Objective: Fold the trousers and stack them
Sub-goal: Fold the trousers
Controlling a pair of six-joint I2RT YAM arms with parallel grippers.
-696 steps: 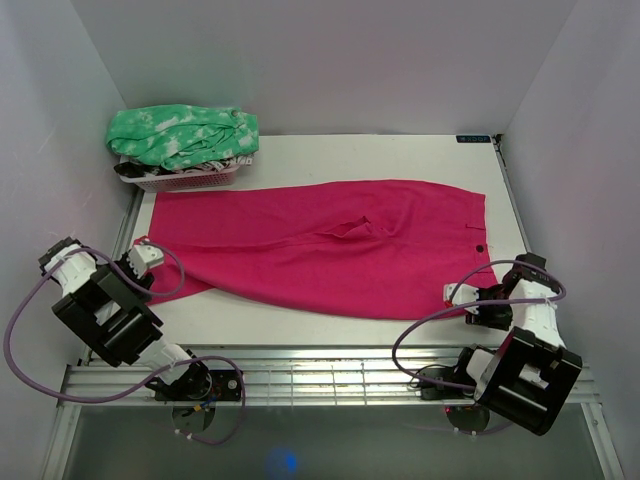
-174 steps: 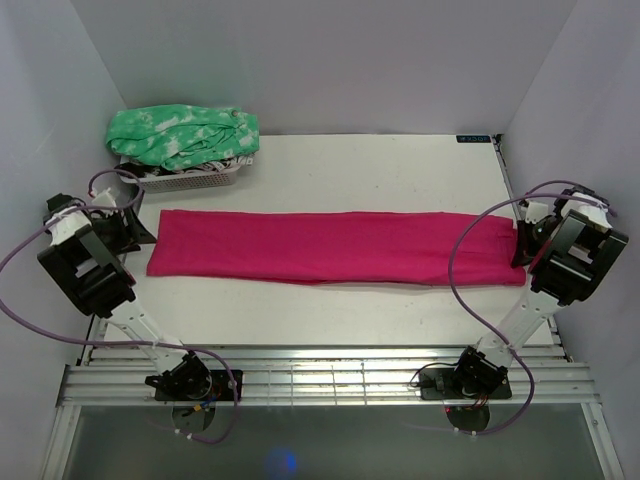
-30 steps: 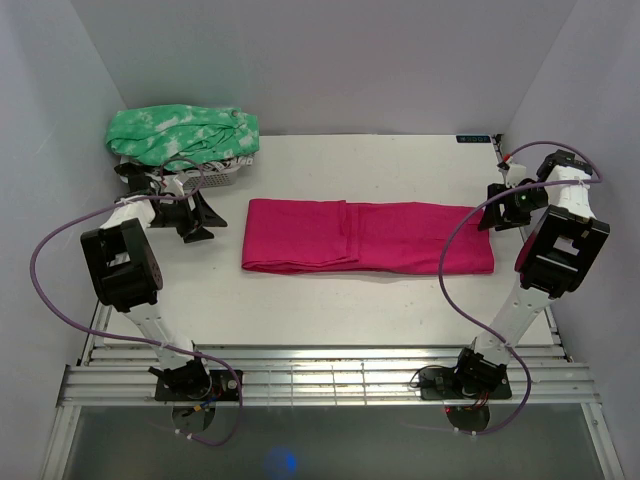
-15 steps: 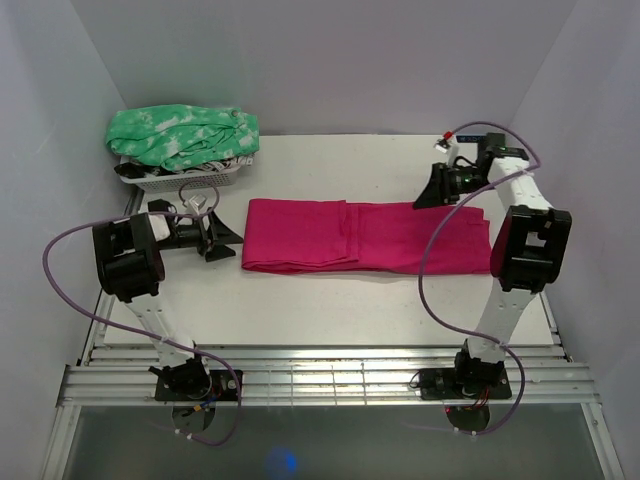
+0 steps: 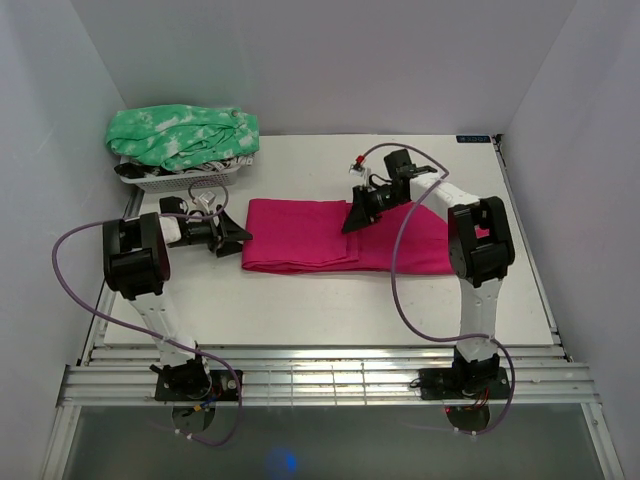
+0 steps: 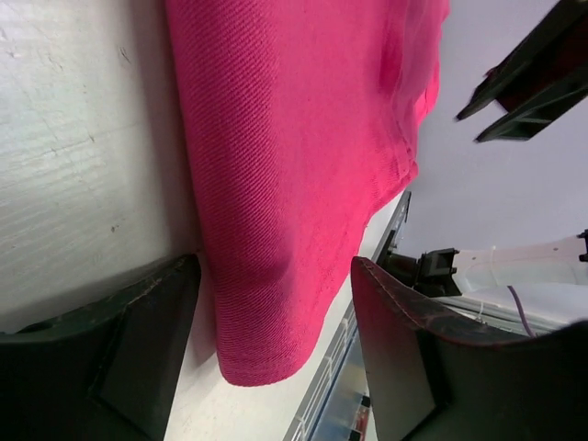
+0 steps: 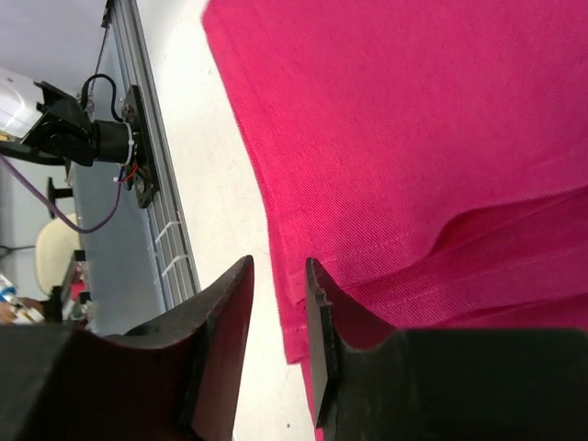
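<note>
The magenta-pink trousers (image 5: 300,235) lie folded in a long band across the middle of the table. My left gripper (image 5: 240,238) is low at their left folded end, open, with that rounded end (image 6: 276,276) lying between the jaws and not pinched. My right gripper (image 5: 355,215) reaches over the middle of the band, above the edge where a folded-over layer (image 7: 386,138) ends. Its jaws stand a narrow gap apart with nothing between them. The right arm hides part of the trousers' right end.
A white basket (image 5: 185,181) at the back left holds a green-and-white mottled garment (image 5: 180,135). Bare white table (image 5: 330,310) lies in front of the trousers. Grey walls stand on three sides, and a metal rail (image 5: 330,375) runs along the near edge.
My right gripper has swept left from the trousers' right end to their middle. My left gripper has moved right, up to the left folded end. The trousers have not moved in the last second.
</note>
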